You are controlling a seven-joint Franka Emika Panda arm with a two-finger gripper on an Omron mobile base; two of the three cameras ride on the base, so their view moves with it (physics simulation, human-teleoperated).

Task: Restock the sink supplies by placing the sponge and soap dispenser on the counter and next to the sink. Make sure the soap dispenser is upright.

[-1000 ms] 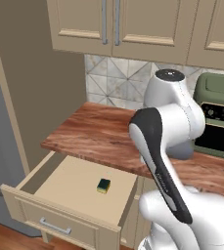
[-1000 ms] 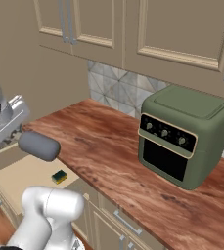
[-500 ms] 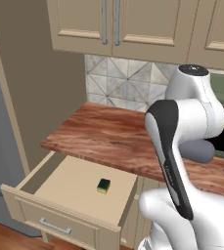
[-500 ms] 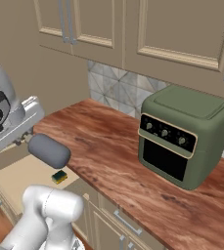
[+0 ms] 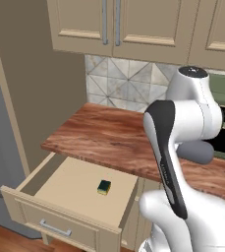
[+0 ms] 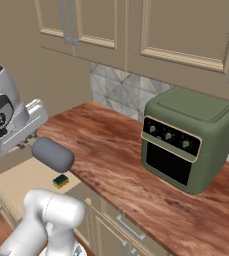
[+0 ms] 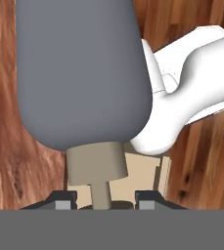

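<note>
gripper (image 7: 101,199) clamped on the soap dispenser (image 7: 79,73): in the hand view the two dark finger tips sit either side of the thin pump stem, just below the tan pump top, jaws clearly apart. grey-blue bottle body extends away from the hand and takes up most of that view.

right base view: soap dispenser (image 6: 52,154) held in the air, lying roughly horizontal, not upright, rounded base pointing toward the camera side. it hangs over the front edge of the counter (image 6: 116,160), above the open drawer (image 6: 21,181). left base view: a grey rounded end of the bottle (image 5: 196,152) sticks out below the white arm, over the counter (image 5: 104,140).

sponge (image 5: 103,187): small block, dark green top over yellow, lying flat on the drawer (image 5: 74,189) floor, toward its right-hand rear part, well apart from the walls. also seen in the right base view (image 6: 61,180), just below the held bottle in the picture. not touching the gripper.

drawer is pulled fully out below the counter, with a metal bar handle on its front.

green countertop oven (image 6: 188,140) stands on the counter against the wall, well to the right of the bottle, door shut, three knobs on the front. beige upper cabinets (image 5: 128,24) closed; patterned tile backsplash (image 5: 124,83) behind the counter.
</note>
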